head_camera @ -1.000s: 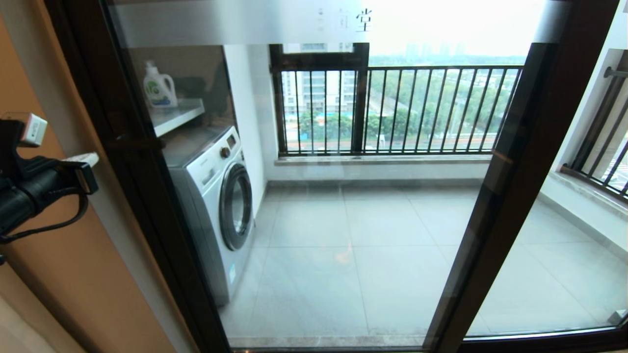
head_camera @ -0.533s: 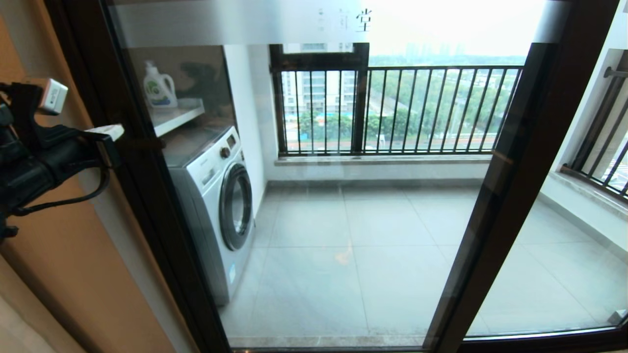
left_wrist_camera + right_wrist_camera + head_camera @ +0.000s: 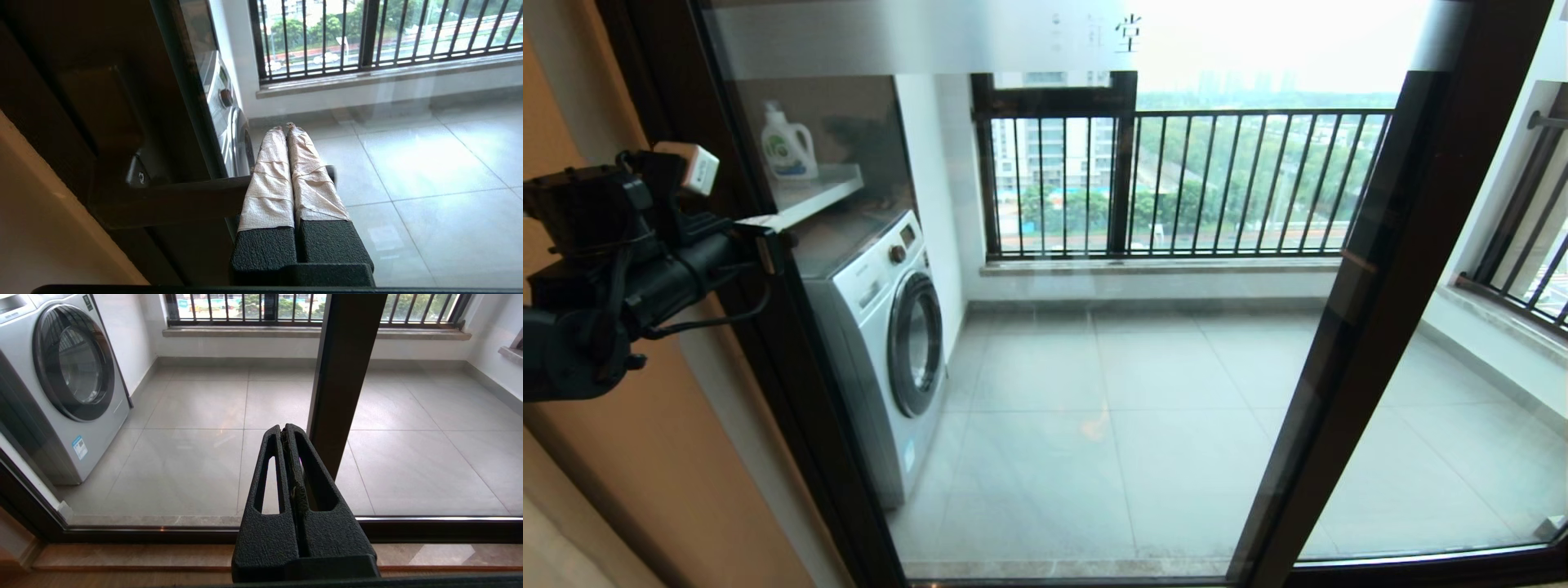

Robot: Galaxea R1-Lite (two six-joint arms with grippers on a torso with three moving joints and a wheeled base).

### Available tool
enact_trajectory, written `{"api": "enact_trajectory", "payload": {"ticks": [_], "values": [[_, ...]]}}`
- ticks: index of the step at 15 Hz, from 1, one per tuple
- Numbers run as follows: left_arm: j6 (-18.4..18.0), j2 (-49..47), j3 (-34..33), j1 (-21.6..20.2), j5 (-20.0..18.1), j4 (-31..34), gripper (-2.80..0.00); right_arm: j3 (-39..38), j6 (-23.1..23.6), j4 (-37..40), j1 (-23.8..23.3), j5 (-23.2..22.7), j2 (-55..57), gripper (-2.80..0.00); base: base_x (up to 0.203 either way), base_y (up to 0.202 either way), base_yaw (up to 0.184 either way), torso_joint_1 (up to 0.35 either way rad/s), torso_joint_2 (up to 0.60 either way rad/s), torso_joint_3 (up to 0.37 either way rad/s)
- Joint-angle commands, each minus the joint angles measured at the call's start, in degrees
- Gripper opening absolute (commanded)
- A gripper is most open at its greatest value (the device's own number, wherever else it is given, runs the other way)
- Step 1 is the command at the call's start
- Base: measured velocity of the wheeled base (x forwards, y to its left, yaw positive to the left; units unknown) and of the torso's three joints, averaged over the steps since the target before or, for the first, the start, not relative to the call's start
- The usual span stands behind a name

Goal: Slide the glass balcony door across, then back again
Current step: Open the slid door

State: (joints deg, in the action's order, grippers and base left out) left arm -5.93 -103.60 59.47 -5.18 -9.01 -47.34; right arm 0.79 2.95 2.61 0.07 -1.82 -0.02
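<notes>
Head view has us facing the glass balcony door [image 3: 1054,327], which looks pulled across the opening, its frame edge on our left. Our left pincer [image 3: 286,127] is clenched with nothing in it, lying across the black handle [image 3: 184,196] but not gripping it. We reckon we're lining up the first slide, so next is a sideways push. Right pincer [image 3: 286,433] is clenched too, parked low near the sill.

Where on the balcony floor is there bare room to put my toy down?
The tiled floor is bare from the washing machine across to the railing wall and the right ledge. It is crowded on the left: the detergent bottle sits on the shelf, and the left gripper reaches the door handle.
</notes>
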Motion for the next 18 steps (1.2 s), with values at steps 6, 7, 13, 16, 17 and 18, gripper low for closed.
{"api": "enact_trajectory", "payload": {"ticks": [6, 7, 13, 16, 17, 18], "values": [[-0.1, -3.9, -3.7, -2.3, -0.1, -0.5, -2.8, 0.0, 0.0, 0.0, 0.0, 0.0, 0.0, -2.8, 0.0, 0.0, 0.0, 0.0, 0.0, 0.0], [-0.1, -4.3, -4.4, -2.6, -0.1, -2.0, -2.8, 0.0, 0.0, 0.0, 0.0, 0.0, 0.0, -2.8, 0.0, 0.0, 0.0, 0.0, 0.0, 0.0], [0.0, -4.8, -5.0, -3.2, 0.0, -6.4, -2.8, 0.0, 0.0, 0.0, 0.0, 0.0, 0.0, -2.8, 0.0, 0.0, 0.0, 0.0, 0.0, 0.0], [-0.1, -4.7, -5.3, -4.1, -0.1, -6.4, -2.8, 0.0, 0.0, 0.0, 0.0, 0.0, 0.0, -2.8, 0.0, 0.0, 0.0, 0.0, 0.0, 0.0], [-0.1, -4.5, -5.8, -4.4, -0.2, -6.5, -2.8, 0.0, 0.0, -0.1, 0.0, 0.0, 0.0, -2.8, 0.0, 0.0, 0.0, 0.0, 0.0, 0.0], [-0.1, -4.4, -6.5, -4.6, -0.2, -6.5, -2.8, 0.0, 0.0, 0.0, 0.0, 0.0, 0.0, -2.8, 0.0, 0.0, 0.0, 0.0, 0.0, 0.0]]}}
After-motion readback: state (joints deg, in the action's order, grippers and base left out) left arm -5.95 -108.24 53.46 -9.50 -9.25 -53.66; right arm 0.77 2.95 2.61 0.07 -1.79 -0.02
